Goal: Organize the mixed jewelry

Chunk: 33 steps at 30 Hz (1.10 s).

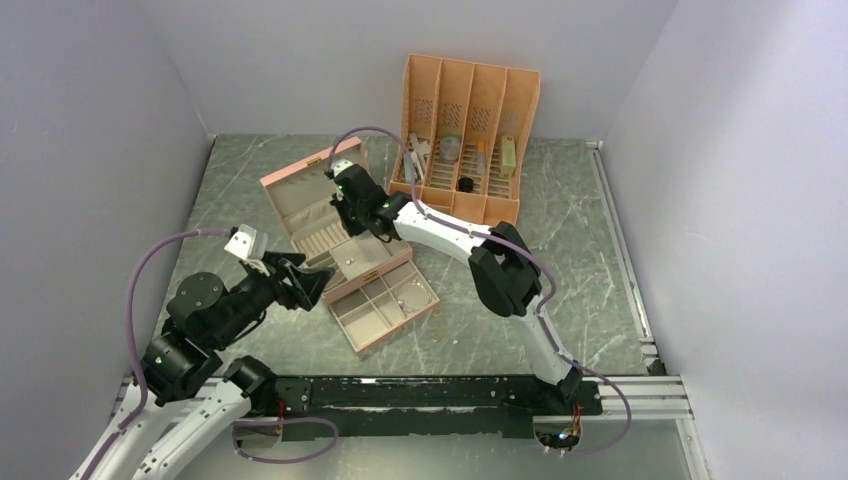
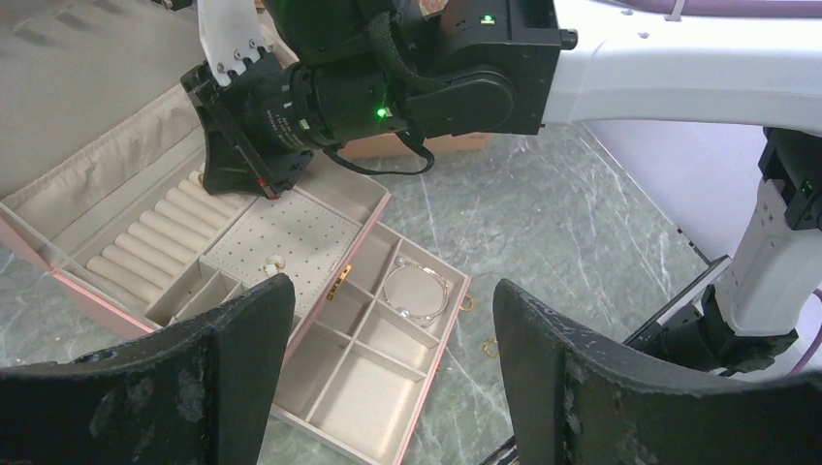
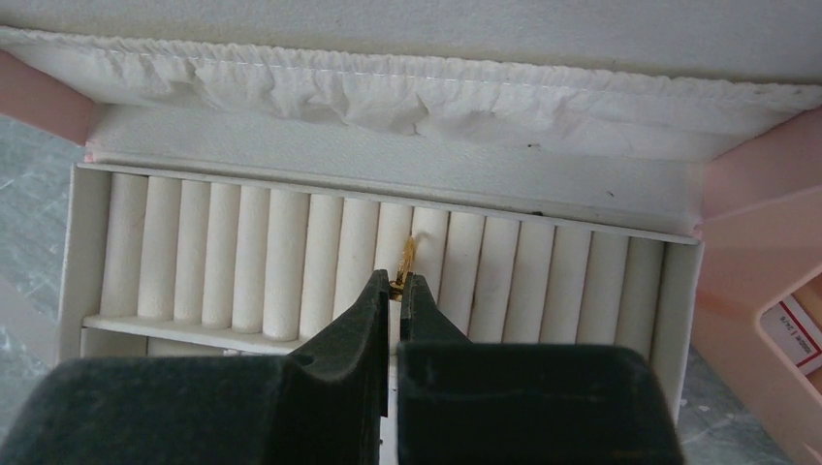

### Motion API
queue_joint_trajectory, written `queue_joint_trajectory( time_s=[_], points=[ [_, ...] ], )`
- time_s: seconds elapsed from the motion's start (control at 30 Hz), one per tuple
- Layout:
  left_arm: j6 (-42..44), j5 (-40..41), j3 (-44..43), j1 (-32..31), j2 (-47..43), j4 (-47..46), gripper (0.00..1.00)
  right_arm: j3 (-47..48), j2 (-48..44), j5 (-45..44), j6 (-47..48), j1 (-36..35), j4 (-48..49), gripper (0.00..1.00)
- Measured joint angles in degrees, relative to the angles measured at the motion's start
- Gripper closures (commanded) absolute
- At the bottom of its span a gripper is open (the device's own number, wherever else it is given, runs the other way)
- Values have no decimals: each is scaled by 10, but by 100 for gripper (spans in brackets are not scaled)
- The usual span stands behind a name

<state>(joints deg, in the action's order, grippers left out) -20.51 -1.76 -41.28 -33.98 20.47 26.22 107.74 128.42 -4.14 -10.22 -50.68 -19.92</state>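
Note:
The pink jewelry box (image 1: 300, 200) lies open with its drawer (image 1: 385, 305) pulled out. My right gripper (image 3: 398, 281) is shut on a tiny gold ring (image 3: 407, 257), held edge-on just over the white ring rolls (image 3: 291, 252). That gripper also shows in the top view (image 1: 350, 215) and the left wrist view (image 2: 237, 174). My left gripper (image 2: 393, 329) is open and empty, hovering by the box's left front corner. A silver bracelet (image 2: 419, 291) lies in one drawer compartment. A gold piece (image 2: 274, 262) sits on the perforated pad. Two gold pieces (image 2: 488, 346) lie on the table beside the drawer.
An orange slotted organizer (image 1: 470, 130) with grey and black oddments stands at the back, right of the box lid. The right arm (image 1: 505, 270) stretches across the middle of the green marbled table. Grey walls close in on both sides.

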Motion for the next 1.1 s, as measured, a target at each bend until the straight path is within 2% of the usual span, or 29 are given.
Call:
queue_joint_trajectory(
  time_s=[0.77, 1.1],
  points=[
    [0, -1, 0, 9, 8, 0, 20, 35, 42, -14, -27, -2, -1, 100],
    [0, -1, 0, 9, 5, 0, 20, 4, 32, -28, -33, -6, 37, 77]
  ],
)
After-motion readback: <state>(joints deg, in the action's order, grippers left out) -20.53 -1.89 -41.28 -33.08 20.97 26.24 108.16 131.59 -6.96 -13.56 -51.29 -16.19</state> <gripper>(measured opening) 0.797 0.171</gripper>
